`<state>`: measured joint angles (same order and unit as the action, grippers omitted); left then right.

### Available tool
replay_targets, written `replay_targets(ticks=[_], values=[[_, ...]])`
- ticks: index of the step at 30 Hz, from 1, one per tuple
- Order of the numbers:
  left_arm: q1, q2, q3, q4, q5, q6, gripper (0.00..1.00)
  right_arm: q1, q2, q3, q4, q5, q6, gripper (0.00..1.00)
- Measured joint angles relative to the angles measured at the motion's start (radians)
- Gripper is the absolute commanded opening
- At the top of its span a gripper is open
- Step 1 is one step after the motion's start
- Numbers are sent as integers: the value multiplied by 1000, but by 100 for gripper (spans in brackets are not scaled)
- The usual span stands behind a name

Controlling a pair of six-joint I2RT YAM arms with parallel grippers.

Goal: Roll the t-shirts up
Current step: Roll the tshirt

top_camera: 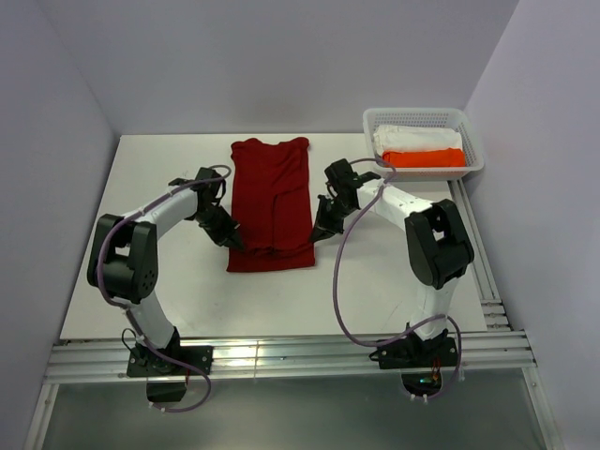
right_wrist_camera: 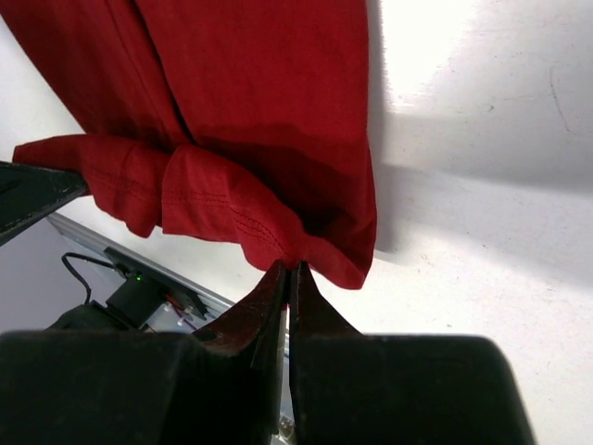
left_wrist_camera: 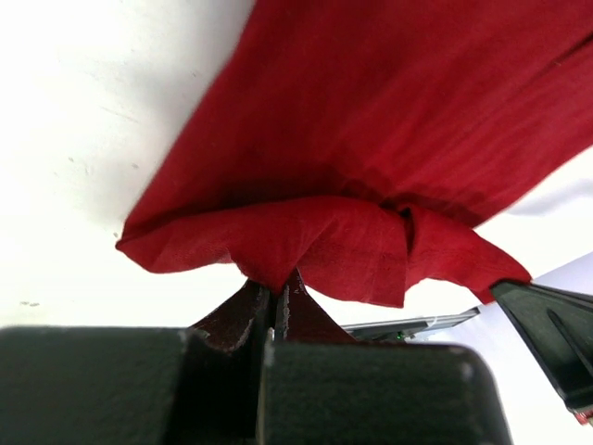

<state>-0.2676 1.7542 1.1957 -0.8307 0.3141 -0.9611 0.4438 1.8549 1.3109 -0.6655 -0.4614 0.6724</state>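
Note:
The dark red t-shirt (top_camera: pixel 272 202) lies lengthwise on the white table, sides folded in, its near hem turned up into a low fold. My left gripper (top_camera: pixel 234 242) is shut on the hem's left corner, the cloth (left_wrist_camera: pixel 306 232) bunched at its tips. My right gripper (top_camera: pixel 317 232) is shut on the hem's right corner, and the cloth (right_wrist_camera: pixel 269 139) hangs from its tips. The white t-shirt (top_camera: pixel 412 139) and the bright orange t-shirt (top_camera: pixel 424 158) lie folded in the basket.
A white slotted basket (top_camera: pixel 473 141) stands at the table's far right corner. Metal rails (top_camera: pixel 281 356) run along the near edge by the arm bases. Grey walls close in the left and right sides.

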Motion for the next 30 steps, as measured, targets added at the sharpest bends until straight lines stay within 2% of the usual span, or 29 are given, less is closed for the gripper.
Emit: replay_targets(ticks=[5, 8, 9, 10, 11, 12, 13, 14, 20, 23, 25, 30], values=[[6, 32, 0, 10, -5, 7, 6, -3, 21, 13, 7, -2, 0, 8], [12, 39, 2, 26, -5, 7, 15, -8, 43, 27, 25, -4, 9, 13], [13, 39, 6, 28, -6, 7, 31, -10, 48, 29, 29, -4, 13, 19], [14, 39, 13, 30, -7, 13, 38, -12, 53, 30, 35, -6, 17, 32], [14, 39, 21, 35, -7, 13, 47, -14, 55, 30, 39, -7, 23, 37], [16, 39, 30, 39, -8, 9, 63, -17, 56, 31, 44, -10, 26, 40], [16, 39, 40, 45, -10, 11, 70, -20, 56, 31, 50, -12, 32, 45], [18, 38, 50, 50, -9, 9, 78, -23, 56, 31, 59, -13, 42, 46], [47, 31, 87, 69, 6, -7, 81, -46, 24, 20, 129, -5, 70, 48], [64, 18, 121, 64, 10, -8, 79, -57, -40, -10, 191, -16, 59, 43], [72, -6, 130, 79, 15, -1, 77, -63, -91, -43, 246, -43, 47, 36], [70, -120, 32, 163, 59, 31, 70, -60, -140, -121, 344, -120, 5, 35]])
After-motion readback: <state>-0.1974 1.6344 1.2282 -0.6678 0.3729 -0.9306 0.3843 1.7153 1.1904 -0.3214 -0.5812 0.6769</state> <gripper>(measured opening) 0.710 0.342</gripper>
